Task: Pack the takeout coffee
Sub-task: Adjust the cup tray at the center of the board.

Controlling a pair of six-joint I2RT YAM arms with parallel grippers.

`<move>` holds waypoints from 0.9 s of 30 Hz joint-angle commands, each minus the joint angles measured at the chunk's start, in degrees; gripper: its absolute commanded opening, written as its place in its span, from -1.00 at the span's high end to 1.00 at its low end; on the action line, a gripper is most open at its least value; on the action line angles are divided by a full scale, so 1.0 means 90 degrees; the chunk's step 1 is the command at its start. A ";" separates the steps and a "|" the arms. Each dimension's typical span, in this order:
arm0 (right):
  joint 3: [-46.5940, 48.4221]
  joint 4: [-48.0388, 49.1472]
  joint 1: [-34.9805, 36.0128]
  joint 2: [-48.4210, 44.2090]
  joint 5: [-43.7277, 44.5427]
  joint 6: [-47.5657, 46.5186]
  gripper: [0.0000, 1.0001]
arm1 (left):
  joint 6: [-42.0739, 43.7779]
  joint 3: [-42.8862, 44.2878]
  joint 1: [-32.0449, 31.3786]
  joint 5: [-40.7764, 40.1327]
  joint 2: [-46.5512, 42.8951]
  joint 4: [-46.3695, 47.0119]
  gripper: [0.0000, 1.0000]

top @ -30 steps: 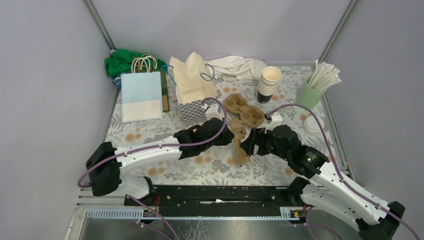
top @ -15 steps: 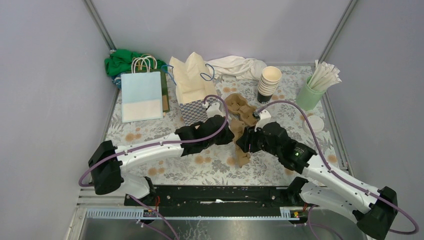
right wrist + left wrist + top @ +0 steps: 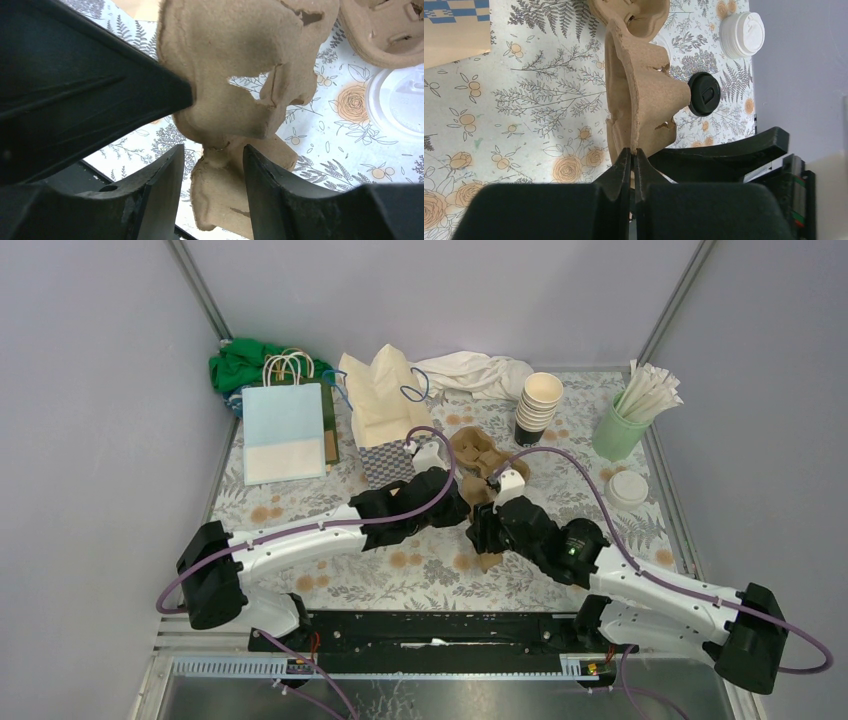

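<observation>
**joe:** Right arm has swung in leftward over the last second. The right tool (image 3: 214, 150) now straddles the low end of the pulp cup carrier (image 3: 639, 95) instead of hanging off to its right. Left arm barely budged.

**kim:** Yep, and the left tool (image 3: 632, 152) is clamped tight on the carrier's rim, holding it on edge over the worktop (image 3: 300, 500). Is the right one actually gripping though?

**joe:** Can't tell tbh. Its fingers sit either side of a flap, but I can't see whether they're pinching it.

**kim:** And the coffee itself? The stack of cups (image 3: 538, 405) is behind both tools and a little to the right, well apart from them. Right arm is the nearer one.

**joe:** Stack stands upright, mouths up, long axis vertical. My guess is the carrier has to lie flat, pockets up, before any cup goes in. The white lids (image 3: 627, 488) sit near the right edge.
</observation>
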 commanded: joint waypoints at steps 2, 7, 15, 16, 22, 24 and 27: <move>-0.0040 0.0276 0.0135 0.0159 0.0703 0.0167 0.01 | -0.0081 0.0276 0.0009 -0.0072 -0.0029 0.0132 0.91; -0.0011 0.0230 0.0136 0.0300 0.0989 0.0365 0.20 | -0.0077 0.0253 0.0009 -0.0034 -0.0074 0.0171 0.81; -0.0232 0.0438 0.0136 0.0180 0.0854 0.0779 0.67 | 0.0096 0.0243 0.0011 0.0036 -0.0209 0.0182 0.25; -0.0246 0.0395 0.0136 0.0150 0.0870 0.0834 0.71 | 0.0155 0.0250 0.0009 0.0021 -0.0260 0.0160 0.14; -0.0212 -0.0066 0.0136 -0.0085 0.0965 0.1342 0.87 | 0.0494 0.0324 0.0009 0.0054 -0.0545 -0.0301 -0.07; -0.0268 -0.0009 0.0131 -0.0183 0.0768 0.1503 0.87 | 0.0558 0.0215 0.0006 0.0102 -0.0699 -0.0353 -0.07; -0.0261 0.0045 0.0072 -0.0166 0.0326 0.1771 0.88 | 0.0577 -0.0025 0.0018 0.0065 -0.0984 -0.0459 -0.07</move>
